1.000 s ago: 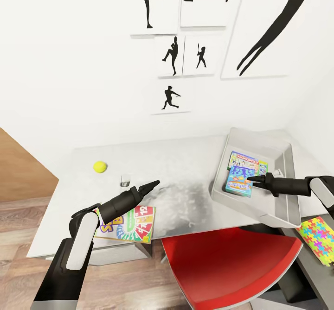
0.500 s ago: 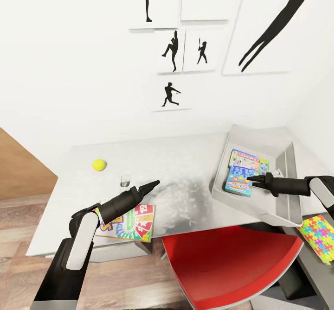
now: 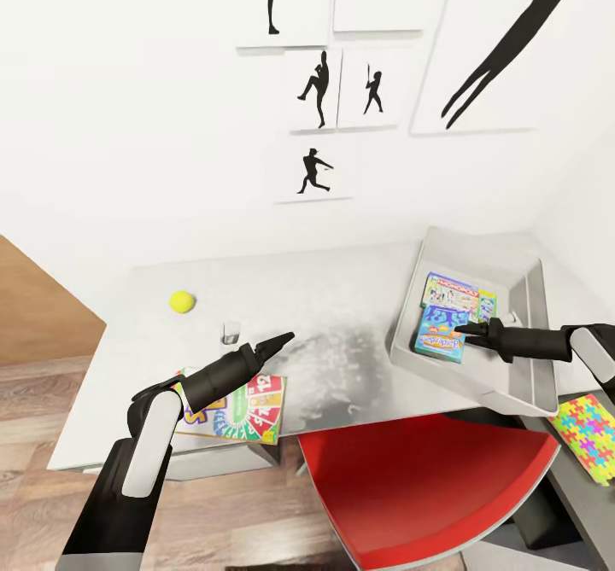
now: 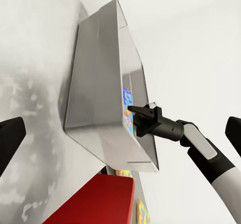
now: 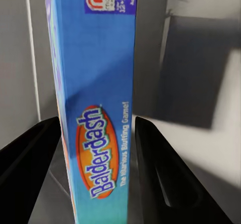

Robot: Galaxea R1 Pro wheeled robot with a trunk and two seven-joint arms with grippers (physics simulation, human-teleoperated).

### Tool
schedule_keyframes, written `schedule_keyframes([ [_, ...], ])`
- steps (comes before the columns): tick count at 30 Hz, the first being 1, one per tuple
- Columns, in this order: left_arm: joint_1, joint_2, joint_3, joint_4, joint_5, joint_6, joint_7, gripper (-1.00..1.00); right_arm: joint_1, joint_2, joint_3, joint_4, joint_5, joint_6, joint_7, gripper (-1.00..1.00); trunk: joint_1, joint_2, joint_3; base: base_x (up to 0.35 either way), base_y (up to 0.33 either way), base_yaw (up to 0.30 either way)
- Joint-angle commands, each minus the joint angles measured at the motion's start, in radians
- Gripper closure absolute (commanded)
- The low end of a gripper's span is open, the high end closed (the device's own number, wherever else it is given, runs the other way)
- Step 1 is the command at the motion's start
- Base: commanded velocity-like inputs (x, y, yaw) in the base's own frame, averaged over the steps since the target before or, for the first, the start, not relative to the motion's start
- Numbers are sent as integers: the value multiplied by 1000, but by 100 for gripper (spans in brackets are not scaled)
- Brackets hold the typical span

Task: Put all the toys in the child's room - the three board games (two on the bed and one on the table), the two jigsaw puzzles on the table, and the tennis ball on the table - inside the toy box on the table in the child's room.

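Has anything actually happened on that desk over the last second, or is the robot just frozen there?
Almost nothing changed. The whole picture slid slightly, so the camera moved, not the things. The right gripper stays around the blue board game inside the toy box. The left gripper still hovers over the table. The tennis ball and the yellow-green game lie untouched.

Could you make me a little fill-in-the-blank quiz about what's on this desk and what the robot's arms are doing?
1. The right gripper has its two fingers on either side of the ____ board game.
2. That game sits inside the toy box beside ____ other game box.
3. The tennis ball lies on the ____.
4. The yellow-green and red game box lies under the ____ arm.

Missing words: blue; one; table; left
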Motion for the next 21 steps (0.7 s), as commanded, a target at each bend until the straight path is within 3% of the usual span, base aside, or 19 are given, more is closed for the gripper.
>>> schedule_keyframes([
  [1,-1,-1,2,0,-2,6,-4,-100,-1,-1,5,1,2,0,10,100,1,-2,-2,0,0,0],
  [5,-1,-1,2,0,-2,6,-4,-100,-1,-1,5,1,3,0,10,100,1,-2,-2,0,0,0],
  [6,-1,-1,2,0,-2,6,-4,-100,-1,-1,6,1,3,0,10,-100,1,-2,-2,0,0,0],
  [21,-1,-1,2,0,-1,6,-4,-100,-1,0,6,0,4,0,9,-100,1,-2,-2,0,0,0],
])
